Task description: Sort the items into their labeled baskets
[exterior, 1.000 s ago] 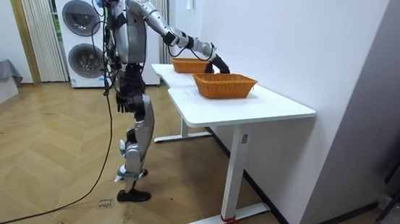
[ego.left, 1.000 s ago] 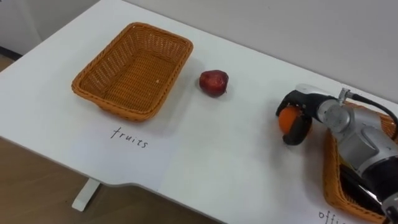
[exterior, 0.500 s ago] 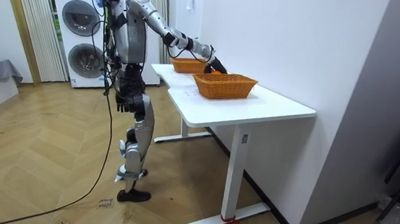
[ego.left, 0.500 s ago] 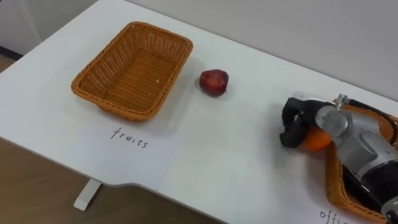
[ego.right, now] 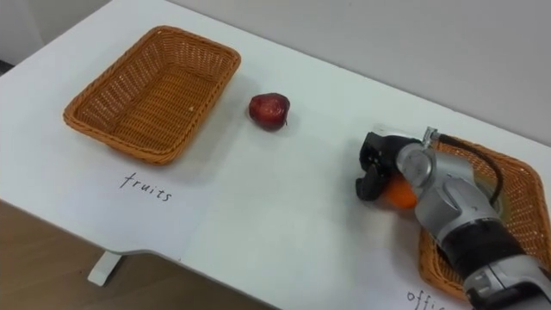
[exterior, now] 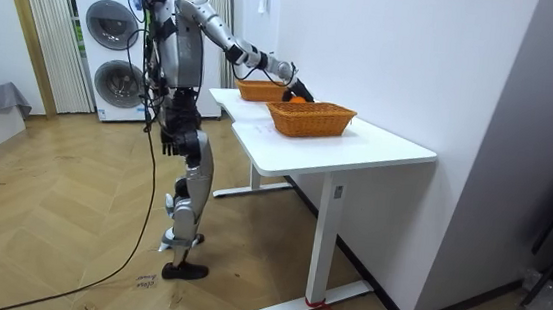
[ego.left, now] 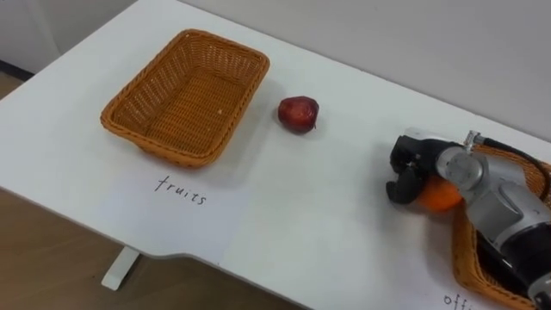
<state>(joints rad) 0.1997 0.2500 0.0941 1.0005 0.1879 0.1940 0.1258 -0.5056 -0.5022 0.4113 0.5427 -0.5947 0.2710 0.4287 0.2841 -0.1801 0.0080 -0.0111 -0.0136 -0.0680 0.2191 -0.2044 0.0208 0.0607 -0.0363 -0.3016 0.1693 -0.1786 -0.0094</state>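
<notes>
One smooth round orange (ego.left: 439,196) gripped by rt hand's (ego.left: 411,164) curled fingers, beside woven wicker basket (ego.left: 461,258).

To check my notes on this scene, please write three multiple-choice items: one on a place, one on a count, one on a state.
1. The apple lies: A inside the fruit basket; B on the table beside it; C in a hand.
2. Things inside the fruit basket: A none; B one; C two.
3. The right hand is: A flat and open; B curled round the orange; C shut on a pen.
Answers: B, it rests on bare tabletop; A, its woven floor is bare; B, its fingers wrap the orange.
</notes>
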